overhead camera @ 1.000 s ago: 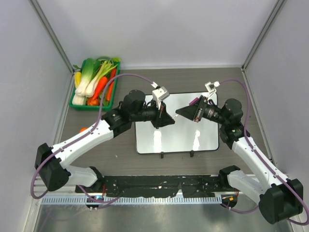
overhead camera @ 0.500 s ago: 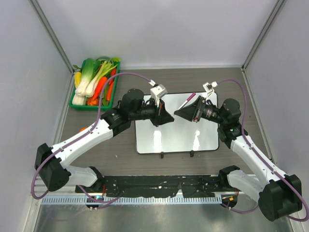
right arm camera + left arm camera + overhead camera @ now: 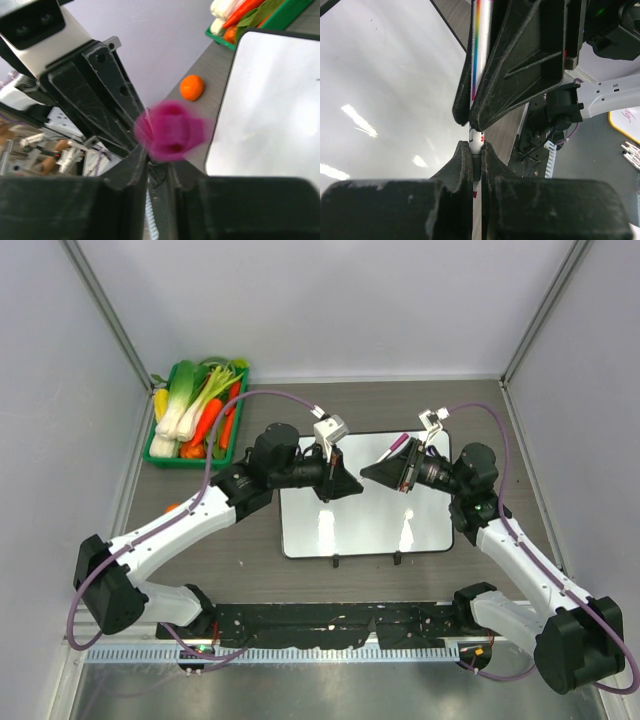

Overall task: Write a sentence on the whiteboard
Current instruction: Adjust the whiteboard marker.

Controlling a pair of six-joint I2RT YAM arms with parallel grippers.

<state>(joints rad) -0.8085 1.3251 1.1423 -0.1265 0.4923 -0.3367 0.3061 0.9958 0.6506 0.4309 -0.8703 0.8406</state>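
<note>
Fingers (image 3: pixel 461 162) of the left gripper (image 3: pixel 352 489) are clamped on one end of the marker (image 3: pixel 476 142). The right gripper (image 3: pixel 370 473), meeting it from 3 o'clock, pinches the same marker by its white barrel, probably to uncap it or hand it over. The whiteboard (image 3: pixel 365 525) lies flat beneath, blank, stretching toward 6 o'clock.

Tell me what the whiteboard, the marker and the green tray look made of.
The whiteboard: a glossy coated sheet, since bright glints mirror in it; what lies under the coating cannot be told. The marker: smooth white plastic barrel with a printed rainbow stripe; its magenta end piece looks plastic too, though blurred. The green tray: probably moulded plastic, uniform bright colour.
</note>
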